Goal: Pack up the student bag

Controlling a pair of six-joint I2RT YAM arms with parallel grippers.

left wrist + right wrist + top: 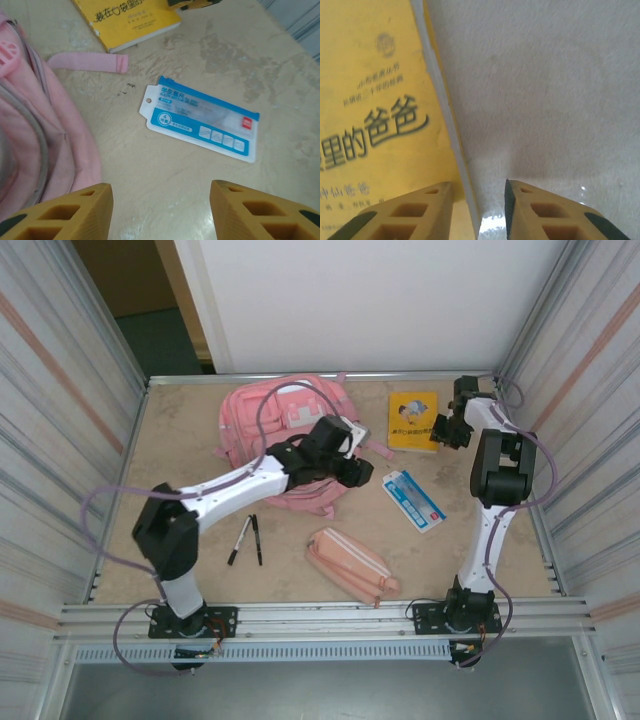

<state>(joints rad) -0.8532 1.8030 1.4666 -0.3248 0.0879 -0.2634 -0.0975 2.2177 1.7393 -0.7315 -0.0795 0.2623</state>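
Beige tabletop (180,440) between ribbed metal walls holds the pink backpack (265,415) at its far left-centre. The left gripper (160,192) hangs beside the bag's right edge, spread and empty, near a blue-and-white pouch (200,120). The right gripper (477,192), fingers narrowly apart, straddles the edge of a yellow book (370,100); whether it pinches cannot be told.
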